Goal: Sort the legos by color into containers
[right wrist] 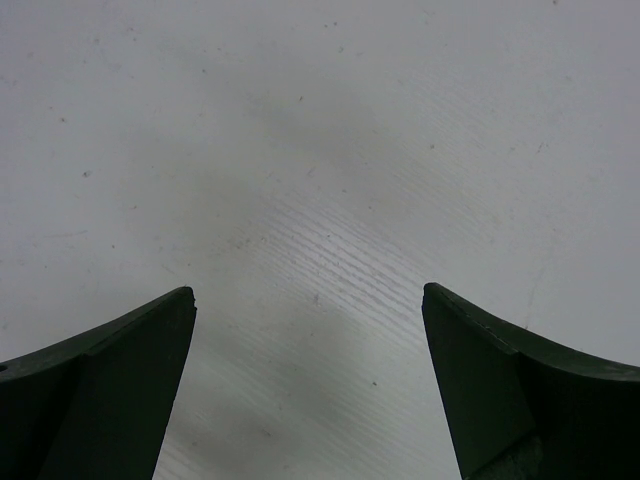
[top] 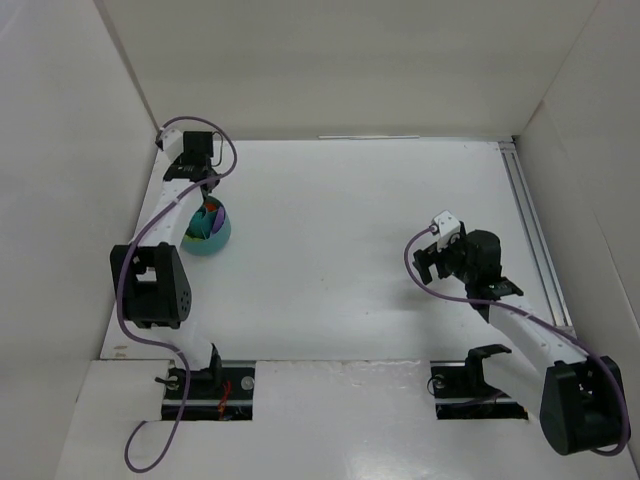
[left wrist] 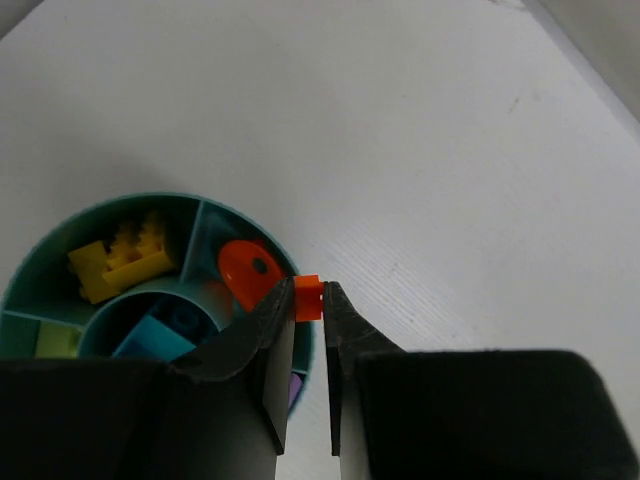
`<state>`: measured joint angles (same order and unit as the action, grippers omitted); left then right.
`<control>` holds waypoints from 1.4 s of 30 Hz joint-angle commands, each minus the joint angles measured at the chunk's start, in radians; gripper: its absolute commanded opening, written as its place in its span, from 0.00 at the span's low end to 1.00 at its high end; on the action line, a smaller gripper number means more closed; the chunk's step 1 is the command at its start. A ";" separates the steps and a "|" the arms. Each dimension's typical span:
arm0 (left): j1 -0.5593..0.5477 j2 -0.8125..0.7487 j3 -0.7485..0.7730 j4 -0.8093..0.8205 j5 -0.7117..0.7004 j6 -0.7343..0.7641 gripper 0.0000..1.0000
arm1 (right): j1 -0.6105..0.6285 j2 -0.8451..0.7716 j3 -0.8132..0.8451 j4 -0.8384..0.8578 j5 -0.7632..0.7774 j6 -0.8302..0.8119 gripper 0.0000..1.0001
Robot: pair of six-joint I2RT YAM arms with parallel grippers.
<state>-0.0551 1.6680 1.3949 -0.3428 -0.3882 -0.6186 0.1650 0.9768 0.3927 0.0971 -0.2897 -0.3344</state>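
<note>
Clamped between the two dark fingertips of the left gripper [left wrist: 308, 292]: a tiny orange plastic brick [left wrist: 308, 302], with the jaws nearly together on it. Held at the rim of a short round teal plastic tub [left wrist: 205, 245], which is split by inner walls into wedge compartments around a centre ring. Touching the rim or just above it: cannot tell.

Contents of the tub, as seen from the left wrist:
- In the wedge nearest the held brick, a flat round orange plastic piece [left wrist: 250, 272] with a small dark hole in its face.
- In the next wedge to the left, a pile of yellow plastic bricks [left wrist: 120, 262].
- Further round, at the left edge of the view, a lime green piece [left wrist: 58, 340], partly cut off by the gripper body.
- In the centre ring, a cyan plastic piece [left wrist: 150, 338] beside a darker blue piece [left wrist: 186, 318].
- Under the left finger, a sliver of purple [left wrist: 296, 385], mostly hidden.

From above: tub at the far left of the white counter [top: 350, 220], close to the left wall panel [top: 60, 180], with the outstretched left arm reaching over it and pointing down.

Well apart, on the right side of the counter: the right gripper [right wrist: 310, 295], spread wide. Dark fingers [right wrist: 110, 390] at either edge of the right wrist view, only bare white counter between them.
</note>
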 commanded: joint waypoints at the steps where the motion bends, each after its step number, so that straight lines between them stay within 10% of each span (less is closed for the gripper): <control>1: 0.049 0.009 0.039 -0.032 0.006 0.053 0.00 | 0.007 0.007 0.029 0.047 0.009 -0.006 0.99; 17: 0.058 0.049 0.049 -0.061 0.026 0.106 0.06 | 0.007 0.016 0.029 0.047 0.009 -0.006 0.99; 34: 0.058 -0.016 0.030 -0.061 0.097 0.137 0.34 | 0.007 0.005 0.029 0.047 0.009 -0.006 0.99; 37: 0.058 -0.060 0.021 -0.050 0.133 0.137 0.56 | 0.007 -0.016 0.020 0.047 0.009 -0.006 0.99; 39: 0.058 -0.095 0.021 -0.029 0.163 0.137 1.00 | 0.007 -0.027 0.020 0.047 0.009 -0.006 0.99; 42: 0.012 -0.206 -0.042 0.031 0.182 0.137 1.00 | 0.007 -0.056 0.020 0.038 0.039 0.003 0.99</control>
<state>-0.0071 1.6108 1.3766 -0.3836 -0.2390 -0.4896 0.1650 0.9615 0.3931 0.0963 -0.2806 -0.3363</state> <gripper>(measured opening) 0.995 0.992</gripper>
